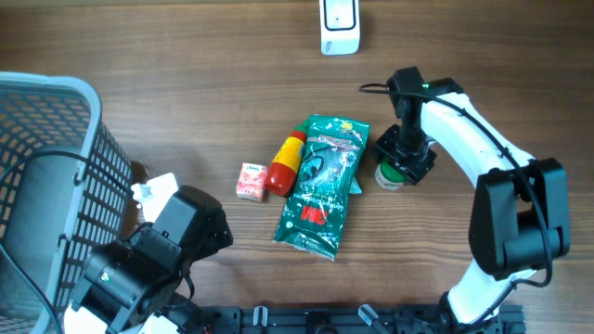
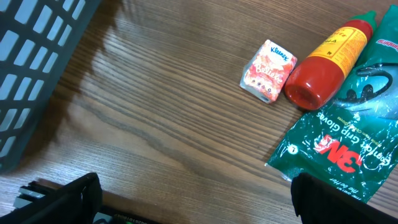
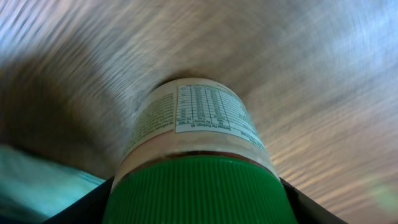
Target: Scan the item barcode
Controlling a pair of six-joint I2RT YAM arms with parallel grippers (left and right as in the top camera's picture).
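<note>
The item, a small jar with a green ribbed cap [image 1: 390,176], stands right of the green glove pack. My right gripper [image 1: 406,156] hangs straight over the jar. In the right wrist view the jar [image 3: 199,124] fills the frame, and my right gripper [image 3: 196,205] is open, with a black finger on each side of the cap. The label shows a nutrition table; no barcode shows. A white scanner [image 1: 340,26] stands at the table's far edge. My left gripper [image 2: 196,193] stands open over bare wood, its fingers [image 2: 81,193] wide apart.
A grey mesh basket [image 1: 56,167] takes up the left side. In the middle lie a green 3M glove pack [image 1: 320,186], a red sauce bottle [image 1: 288,162] and a small tissue packet [image 1: 251,181]. The left arm sits at the near left.
</note>
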